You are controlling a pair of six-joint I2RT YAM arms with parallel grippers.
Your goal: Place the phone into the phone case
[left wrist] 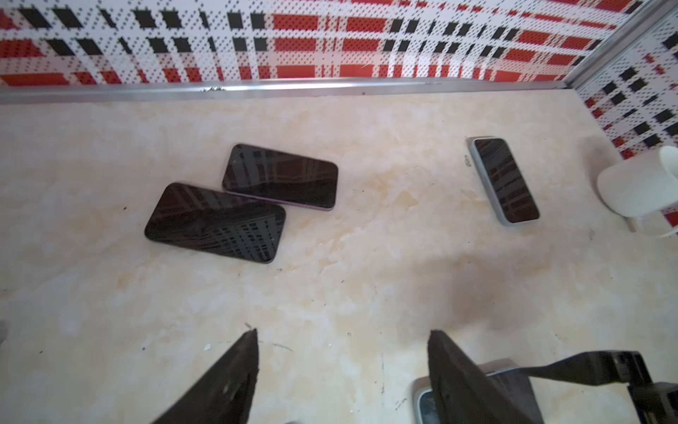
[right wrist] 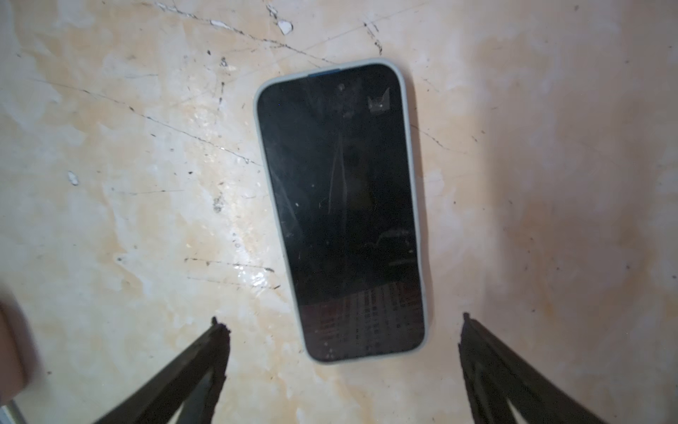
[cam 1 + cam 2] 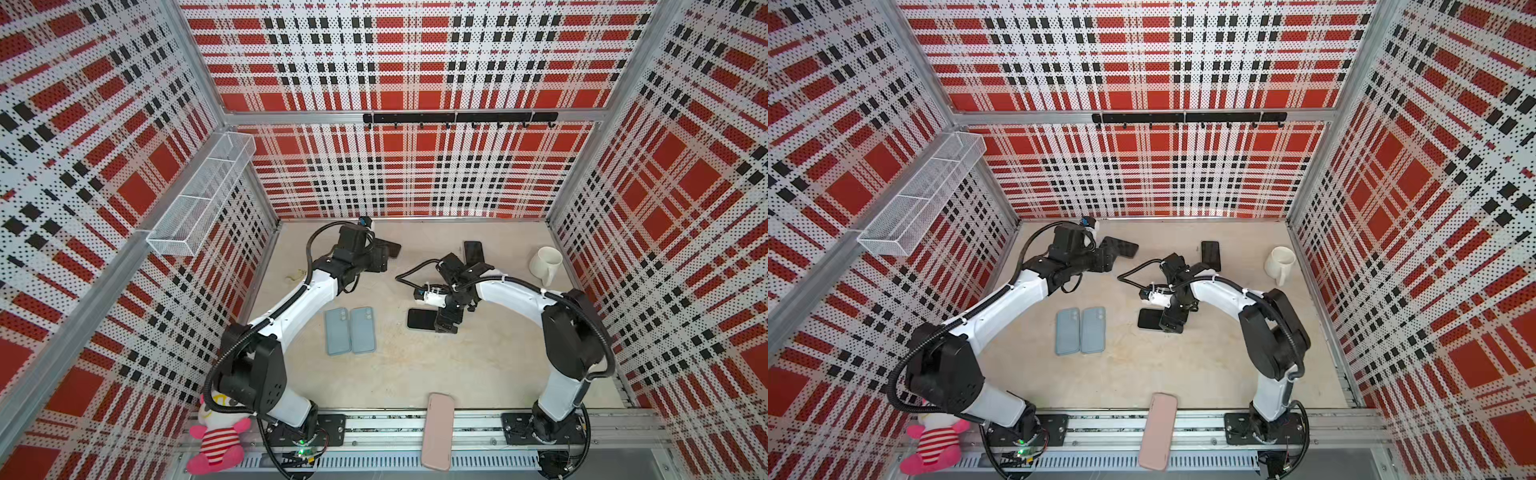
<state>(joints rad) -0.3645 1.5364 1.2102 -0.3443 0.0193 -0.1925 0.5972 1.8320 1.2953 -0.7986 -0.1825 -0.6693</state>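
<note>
Now the cased phone (image 2: 341, 205) lies screen-up on the counter (image 3: 457, 374) beneath the right gripper (image 2: 343, 321), spread wide and clear of it, while the left gripper (image 1: 343, 332), at the counter's eleven o'clock, gapes empty.

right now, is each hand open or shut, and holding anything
Left hand: open, holding nothing.
Right hand: open, holding nothing; the cased phone lies loose beneath it, untouched by its fingers.
</note>
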